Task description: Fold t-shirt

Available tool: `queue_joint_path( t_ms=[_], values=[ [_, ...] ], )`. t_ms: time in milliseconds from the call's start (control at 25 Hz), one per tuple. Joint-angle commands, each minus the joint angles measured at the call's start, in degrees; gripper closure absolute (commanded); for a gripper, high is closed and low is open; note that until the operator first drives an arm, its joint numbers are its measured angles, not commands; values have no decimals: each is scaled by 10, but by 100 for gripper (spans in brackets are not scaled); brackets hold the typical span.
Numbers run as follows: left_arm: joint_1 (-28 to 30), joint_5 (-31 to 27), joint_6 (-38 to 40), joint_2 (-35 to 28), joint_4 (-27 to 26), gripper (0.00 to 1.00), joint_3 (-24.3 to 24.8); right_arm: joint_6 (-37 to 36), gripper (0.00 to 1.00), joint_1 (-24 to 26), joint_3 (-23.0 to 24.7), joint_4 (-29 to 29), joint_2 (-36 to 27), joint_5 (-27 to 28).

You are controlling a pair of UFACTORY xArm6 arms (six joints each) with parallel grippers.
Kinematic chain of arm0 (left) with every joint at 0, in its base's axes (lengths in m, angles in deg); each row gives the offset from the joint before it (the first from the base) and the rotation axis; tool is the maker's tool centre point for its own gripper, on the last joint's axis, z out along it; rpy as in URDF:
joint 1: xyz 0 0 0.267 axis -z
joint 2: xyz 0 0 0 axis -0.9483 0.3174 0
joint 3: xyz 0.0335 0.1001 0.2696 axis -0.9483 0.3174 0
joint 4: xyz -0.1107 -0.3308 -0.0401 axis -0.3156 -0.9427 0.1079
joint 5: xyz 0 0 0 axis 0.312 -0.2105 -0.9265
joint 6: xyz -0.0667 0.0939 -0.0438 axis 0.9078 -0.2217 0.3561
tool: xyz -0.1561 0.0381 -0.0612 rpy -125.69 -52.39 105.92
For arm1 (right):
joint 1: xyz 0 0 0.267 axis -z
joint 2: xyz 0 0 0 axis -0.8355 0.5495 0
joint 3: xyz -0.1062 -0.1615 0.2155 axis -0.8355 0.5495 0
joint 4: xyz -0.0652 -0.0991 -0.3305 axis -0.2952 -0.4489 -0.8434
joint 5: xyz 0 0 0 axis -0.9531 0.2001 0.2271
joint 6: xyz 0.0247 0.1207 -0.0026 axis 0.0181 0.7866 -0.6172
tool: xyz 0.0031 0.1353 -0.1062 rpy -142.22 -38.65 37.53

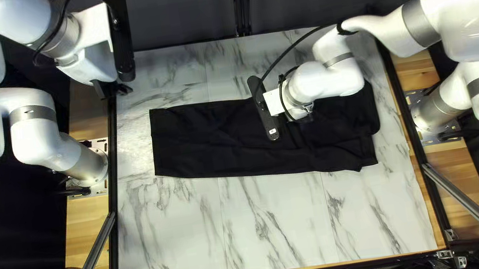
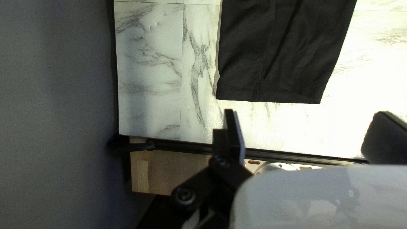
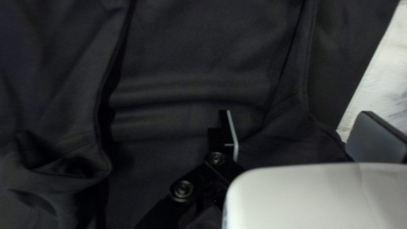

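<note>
The black t-shirt (image 1: 208, 136) lies lengthwise across the table in a long strip, its straight end to the left of the top left view. My left gripper (image 1: 122, 88) is raised at the table's far left corner, off the cloth. In the left wrist view that gripper (image 2: 306, 121) stands open, the shirt's straight end (image 2: 280, 63) ahead of it. My right gripper (image 1: 307, 117) is over the right half of the shirt, partly hidden by its arm. In the right wrist view this gripper (image 3: 295, 123) is open above layered, creased cloth (image 3: 190, 93); whether it touches is unclear.
Bare marble-patterned table (image 1: 267, 226) lies in front of the shirt. A dark rail (image 1: 113, 167) runs along the table's left edge, another (image 1: 408, 127) along its right. The right forearm (image 1: 390, 34) crosses above the far right corner.
</note>
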Motion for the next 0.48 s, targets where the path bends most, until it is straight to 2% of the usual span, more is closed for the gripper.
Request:
queue_joint_path(
  t_ms=[40, 80, 480],
  values=[
    [0, 0, 0, 0, 0, 0, 0, -28, 97, 11, -3, 18, 8, -5],
    [0, 0, 0, 0, 0, 0, 0, -31, 100, 11, -5, 20, 9, -4],
    [0, 0, 0, 0, 0, 0, 0, -21, 100, 3, -9, 13, -4, 10]
  ],
)
